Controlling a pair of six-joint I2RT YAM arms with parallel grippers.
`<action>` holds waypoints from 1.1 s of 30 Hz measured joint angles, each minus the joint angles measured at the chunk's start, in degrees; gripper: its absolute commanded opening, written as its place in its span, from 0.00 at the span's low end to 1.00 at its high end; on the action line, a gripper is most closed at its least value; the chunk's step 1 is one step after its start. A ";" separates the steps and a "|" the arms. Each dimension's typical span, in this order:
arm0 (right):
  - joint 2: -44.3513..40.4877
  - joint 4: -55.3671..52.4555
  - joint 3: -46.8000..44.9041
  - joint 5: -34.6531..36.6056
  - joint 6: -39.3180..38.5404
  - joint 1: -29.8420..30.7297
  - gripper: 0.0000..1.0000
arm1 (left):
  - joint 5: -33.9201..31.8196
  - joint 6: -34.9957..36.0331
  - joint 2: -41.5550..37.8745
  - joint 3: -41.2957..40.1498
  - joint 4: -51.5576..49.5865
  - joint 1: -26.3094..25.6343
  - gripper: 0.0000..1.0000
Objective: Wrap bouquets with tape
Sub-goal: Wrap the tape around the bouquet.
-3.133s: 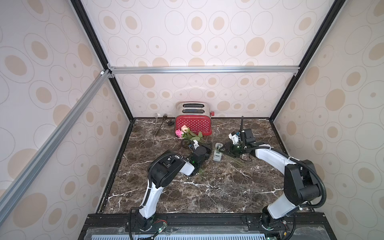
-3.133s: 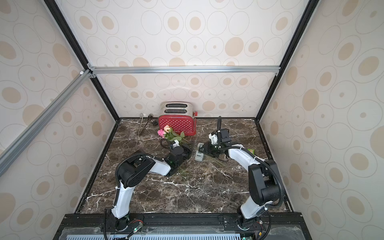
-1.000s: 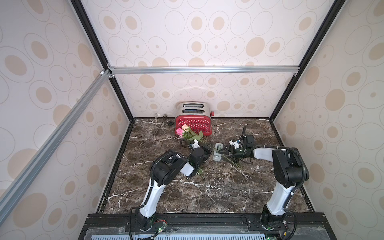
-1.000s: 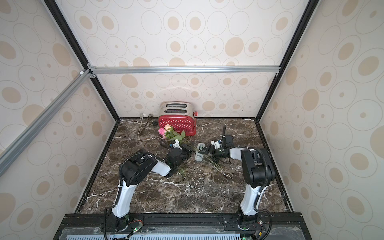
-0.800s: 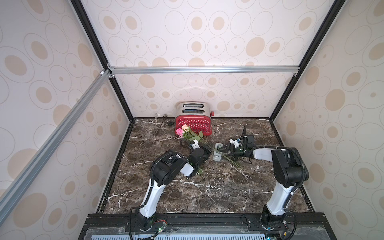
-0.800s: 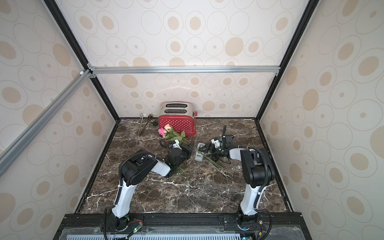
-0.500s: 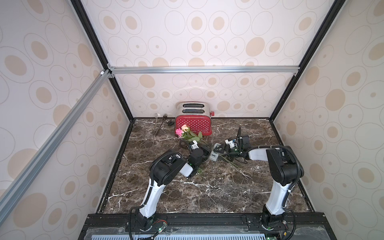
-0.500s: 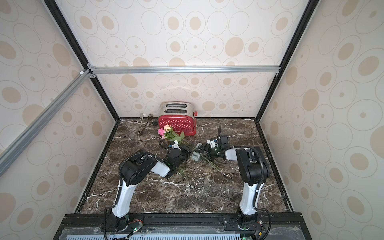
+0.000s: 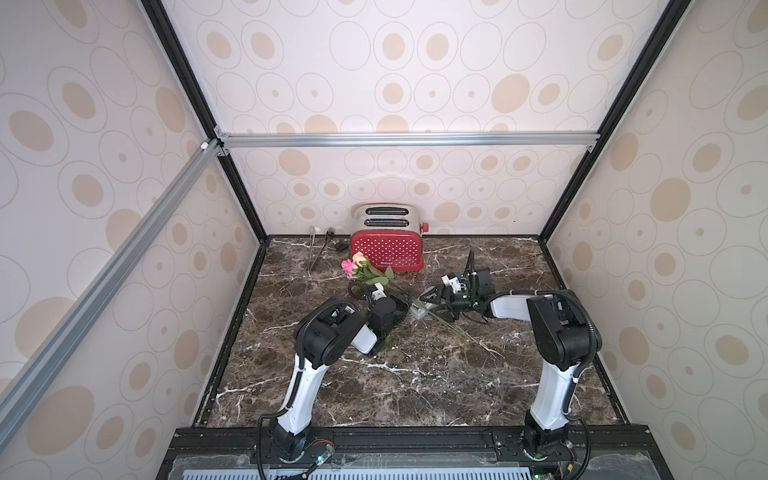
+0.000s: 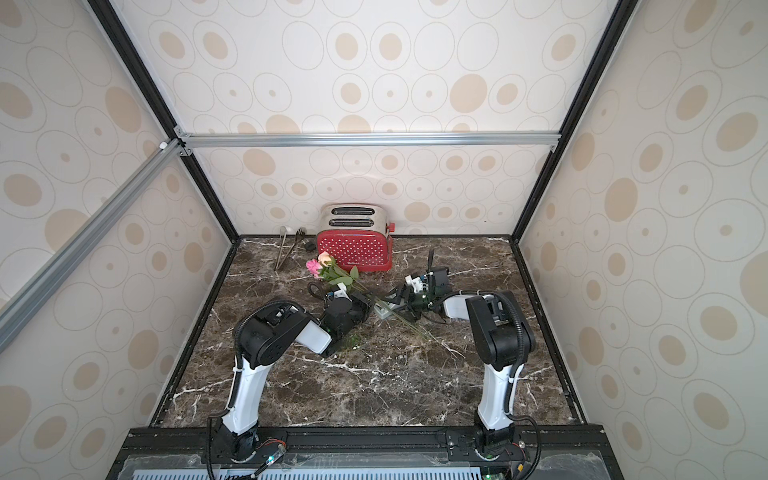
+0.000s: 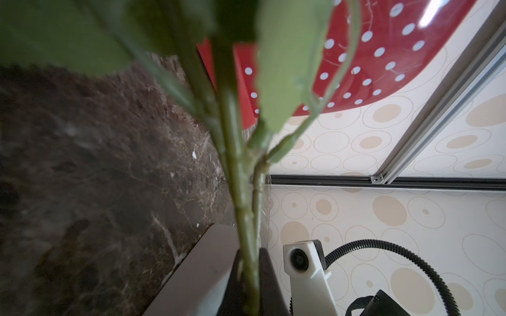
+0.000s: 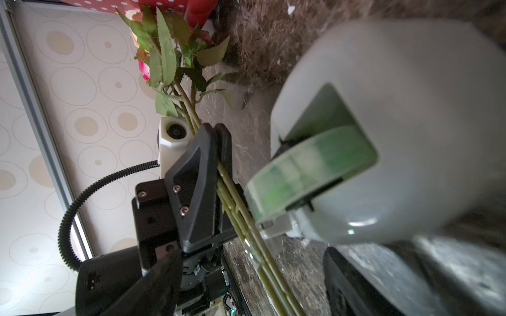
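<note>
The bouquets (image 9: 353, 264) (image 10: 322, 264) lie on the marble in front of the toaster, with their long stems (image 12: 243, 224) running toward the front right. My left gripper (image 9: 401, 301) (image 10: 365, 300) (image 11: 250, 254) is shut on the stems just below the leaves. The grey tape dispenser (image 9: 417, 311) (image 10: 382, 311) (image 12: 397, 123), holding a pale green roll (image 12: 309, 169), sits against the stems right beside it. My right gripper (image 9: 436, 305) (image 10: 401, 301) (image 12: 252, 254) is open, with its fingers on either side of the stems, next to the dispenser. A clear strip clings to the stems there.
A red dotted toaster (image 9: 386, 249) (image 10: 353, 249) stands at the back wall, and metal tongs (image 9: 318, 251) lie to its left. A small green scrap (image 9: 389, 340) lies by the left forearm. Dark marble stretches toward the front edge.
My right gripper has moved left along the stems toward the left gripper, and the tape dispenser has shifted left with it. The left arm and the flowers have shifted slightly left too.
</note>
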 measured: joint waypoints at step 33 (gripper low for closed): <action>-22.45 -4.37 -9.81 49.18 -60.19 18.05 0.43 | 2.75 1.27 -2.69 1.27 -1.46 1.03 0.00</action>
